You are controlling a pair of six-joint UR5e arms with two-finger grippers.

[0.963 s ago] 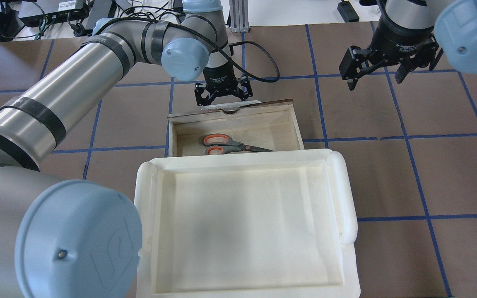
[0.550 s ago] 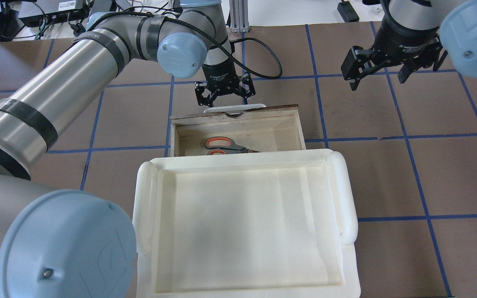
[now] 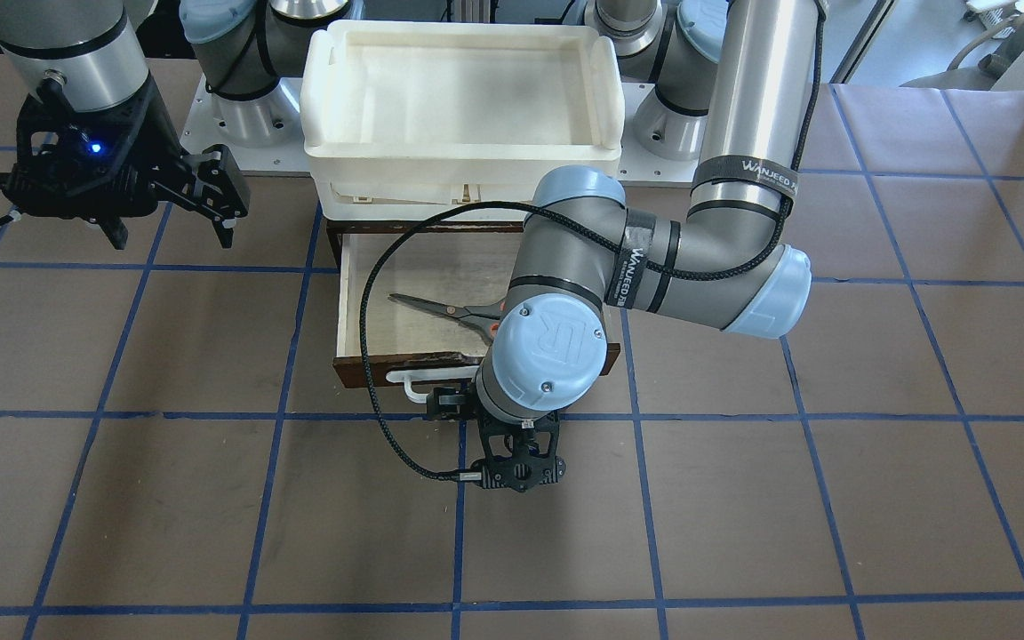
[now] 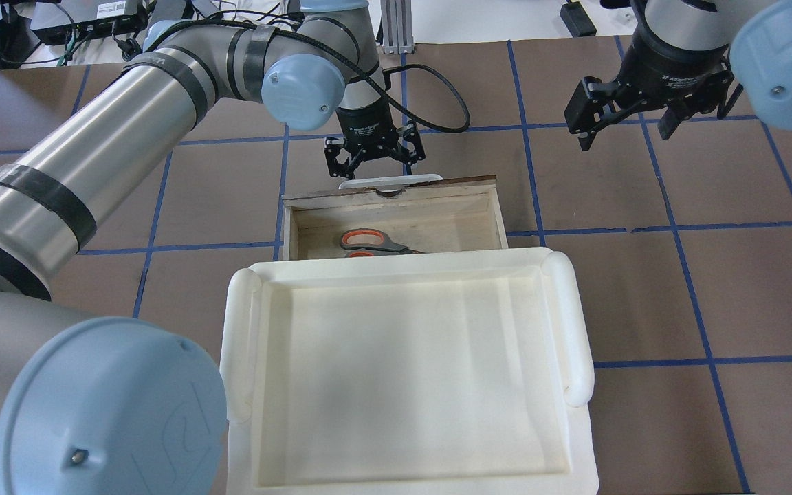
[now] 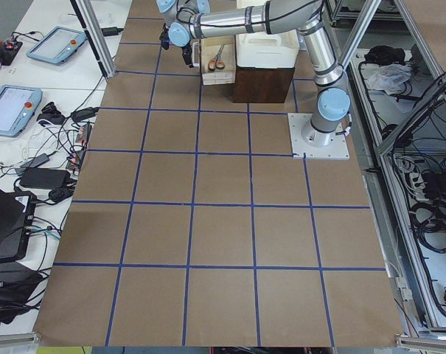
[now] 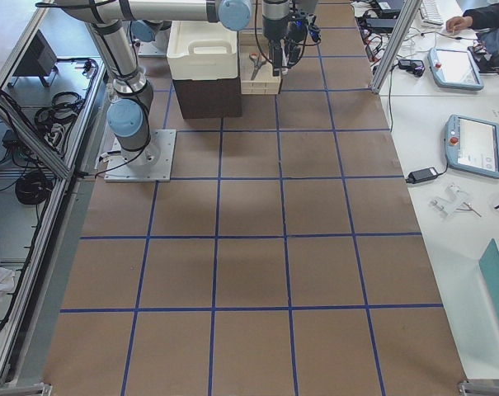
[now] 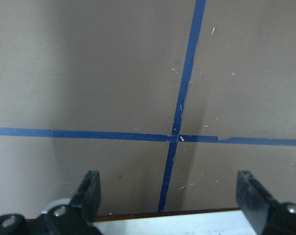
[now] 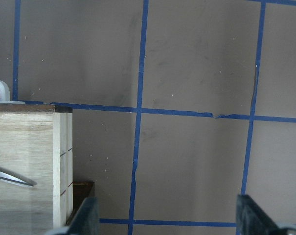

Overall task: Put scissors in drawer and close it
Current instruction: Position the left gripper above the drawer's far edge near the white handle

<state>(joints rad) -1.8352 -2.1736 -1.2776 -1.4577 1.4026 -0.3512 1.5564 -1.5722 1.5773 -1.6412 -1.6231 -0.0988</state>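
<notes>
The drawer [image 4: 396, 196] is partly open, sticking out from under the white tray. The scissors [image 4: 368, 240] lie inside it, their blades partly hidden by the tray; they also show in the front view [image 3: 445, 309]. My left gripper [image 4: 372, 161] is open and empty, pointing down just beyond the drawer's white handle [image 4: 389, 181]. In the left wrist view the left gripper [image 7: 170, 196] has the handle's edge between its fingers at the bottom. I cannot tell whether it touches. My right gripper [image 4: 626, 124] is open and empty, raised to the right of the drawer.
A large white tray [image 4: 245, 330] sits on top of the dark brown case [image 3: 331, 233] and covers the near half of the drawer. A black cable [image 3: 379, 391] loops from the left wrist over the drawer's front. Brown table with blue tape lines around.
The drawer has slid further in under the tray, hiding more of the scissors. The left arm shifted slightly and its gripper stays behind the handle. The right gripper barely moved.
</notes>
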